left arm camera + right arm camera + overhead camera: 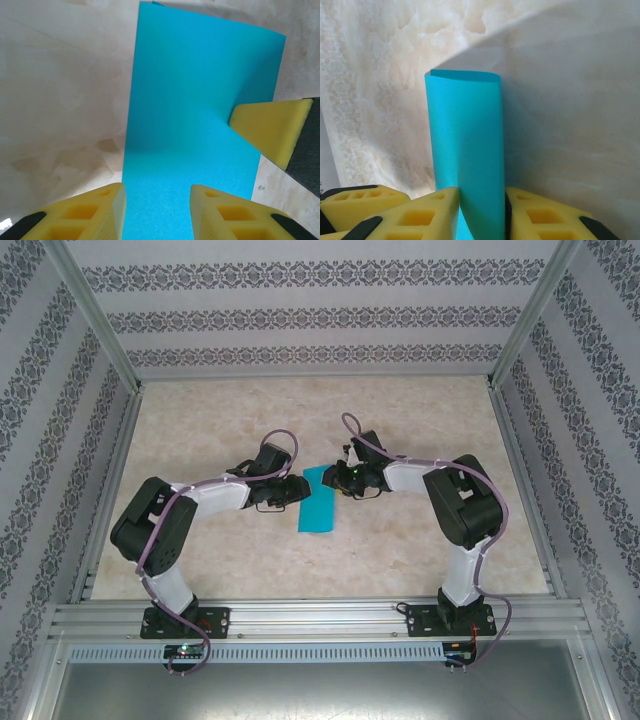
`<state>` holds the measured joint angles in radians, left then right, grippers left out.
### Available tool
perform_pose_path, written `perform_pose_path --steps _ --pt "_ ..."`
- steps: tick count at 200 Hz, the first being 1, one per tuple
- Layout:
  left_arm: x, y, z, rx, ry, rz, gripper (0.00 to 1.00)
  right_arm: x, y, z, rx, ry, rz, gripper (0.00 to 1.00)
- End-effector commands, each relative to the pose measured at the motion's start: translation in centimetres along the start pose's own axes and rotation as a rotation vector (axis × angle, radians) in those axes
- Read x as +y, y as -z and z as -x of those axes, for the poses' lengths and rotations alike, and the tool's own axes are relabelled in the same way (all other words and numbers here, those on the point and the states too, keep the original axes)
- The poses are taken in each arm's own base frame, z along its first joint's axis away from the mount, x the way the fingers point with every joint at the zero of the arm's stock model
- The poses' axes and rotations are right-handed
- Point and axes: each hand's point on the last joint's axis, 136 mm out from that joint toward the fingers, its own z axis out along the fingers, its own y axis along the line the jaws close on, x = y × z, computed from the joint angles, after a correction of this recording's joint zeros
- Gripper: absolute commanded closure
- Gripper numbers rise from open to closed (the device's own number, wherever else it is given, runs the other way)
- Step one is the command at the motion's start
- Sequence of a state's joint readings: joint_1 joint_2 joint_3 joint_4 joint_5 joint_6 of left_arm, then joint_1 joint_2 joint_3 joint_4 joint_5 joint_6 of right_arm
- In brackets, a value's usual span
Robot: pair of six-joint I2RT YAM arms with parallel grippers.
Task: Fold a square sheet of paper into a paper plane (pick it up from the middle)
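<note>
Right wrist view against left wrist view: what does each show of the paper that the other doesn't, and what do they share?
Right wrist: the square sheet of paper is doubled over, its far end a rounded, uncreased loop, and it runs back between the fingers of the right gripper.
Left wrist: the sheet's broad flat face, with one yellow finger of the right gripper touching its right edge, and the left gripper standing open over its near end.
Both: the teal sheet, yellow foam fingers and the marbled table.
</note>
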<state>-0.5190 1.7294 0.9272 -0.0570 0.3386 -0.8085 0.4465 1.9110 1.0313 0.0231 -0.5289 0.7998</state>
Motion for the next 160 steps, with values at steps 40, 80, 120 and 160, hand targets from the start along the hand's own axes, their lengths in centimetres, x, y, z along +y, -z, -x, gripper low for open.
perform_pose_path --steps 40,80,120,160 --pt "-0.1 1.2 0.1 -0.03 -0.004 -0.021 0.56 -0.8 5.0 0.8 -0.122 0.014 -0.076 0.61" --pt "-0.2 0.9 0.3 -0.014 0.015 -0.059 0.53 0.5 3.8 -1.4 -0.064 -0.003 0.017 0.6" --pt "-0.3 0.4 0.2 0.003 0.039 -0.088 0.52 0.7 1.7 -3.1 -0.004 -0.026 0.057 0.61" --pt "-0.1 0.2 0.0 0.012 0.042 -0.079 0.52 -1.3 1.3 -4.2 0.017 -0.042 0.006 0.61"
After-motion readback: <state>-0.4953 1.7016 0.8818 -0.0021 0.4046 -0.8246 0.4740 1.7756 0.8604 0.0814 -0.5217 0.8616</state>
